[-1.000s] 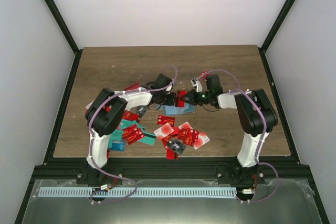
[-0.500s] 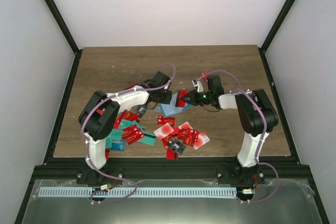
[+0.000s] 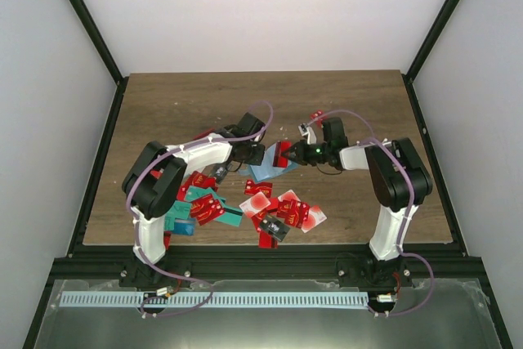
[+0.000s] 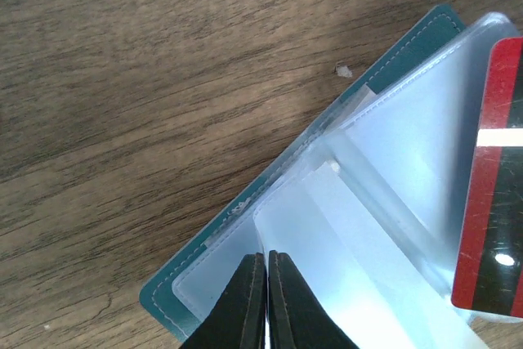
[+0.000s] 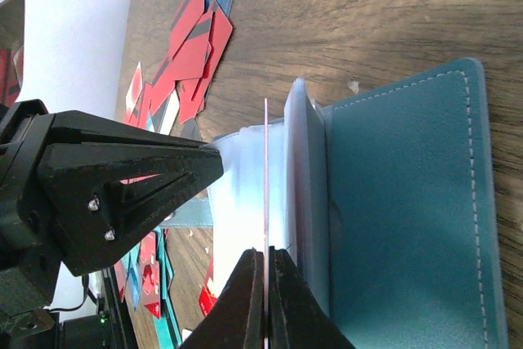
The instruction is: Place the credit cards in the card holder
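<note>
I am pinching my left claw (image 4: pixel 266 261) together on the near edge of one clear leaf of the card holder (image 4: pixel 194 281). Its two fingers are meeting with only that thin plastic between them. The card holder is lying open on the wooden table (image 4: pixel 147 79), near the middle of it, between my two wrists. Its teal cover is facing down and its stack of see-through sleeves (image 4: pixel 392 145) is facing up, looking pale blue.

My right claw (image 5: pixel 266 255) is clamping a red card (image 5: pixel 265 177), which my right wrist camera is seeing edge-on as a thin line. That card is standing just beside the sleeve stack, between it and the leaf my left claw is holding. From my left wrist the same card is showing a red face with a white stripe and a dark band. It is overlapping the right side of the sleeves. I cannot tell whether its edge is sitting inside a pocket or only resting against the plastic.

The other credit cards (image 3: pixel 274 208) are lying loose on the table, most of them on the near side of the holder. They are mostly red, with some teal, and several are overlapping one another.
</note>
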You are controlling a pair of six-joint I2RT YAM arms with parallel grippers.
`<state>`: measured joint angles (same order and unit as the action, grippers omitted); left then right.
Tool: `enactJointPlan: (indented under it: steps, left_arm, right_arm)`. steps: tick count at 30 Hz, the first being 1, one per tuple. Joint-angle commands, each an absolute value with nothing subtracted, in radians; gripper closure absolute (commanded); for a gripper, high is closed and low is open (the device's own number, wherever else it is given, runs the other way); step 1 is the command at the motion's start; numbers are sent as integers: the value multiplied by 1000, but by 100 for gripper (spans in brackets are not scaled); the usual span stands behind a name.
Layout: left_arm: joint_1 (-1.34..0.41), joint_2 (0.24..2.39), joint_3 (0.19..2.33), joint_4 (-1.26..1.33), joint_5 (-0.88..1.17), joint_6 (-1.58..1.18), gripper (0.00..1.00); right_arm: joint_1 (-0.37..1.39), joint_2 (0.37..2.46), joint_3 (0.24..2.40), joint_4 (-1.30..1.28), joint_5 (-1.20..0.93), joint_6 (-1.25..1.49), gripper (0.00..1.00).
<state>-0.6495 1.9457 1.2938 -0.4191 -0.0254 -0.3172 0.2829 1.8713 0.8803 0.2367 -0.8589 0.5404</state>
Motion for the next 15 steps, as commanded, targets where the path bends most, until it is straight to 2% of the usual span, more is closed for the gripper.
enactJointPlan:
  steps: [1,10,12,15]
  left_arm:
    - [-647,1945,1289,-438,-34,-311,94]
    - [-647,1953,1270,-431,-46,-311,92]
    - [-647,1951,1269,-437,-54,-312,89]
    - [-647,1929,1256,-449,-74,-324,76]
  right_arm:
    - [289,1898,897,252,-851,536,99]
    - [332,1945,949,213,-824,511,99]
    - [334,1949,954,212,-833,513,99]
    - [336,1955,961,211,-853,518,99]
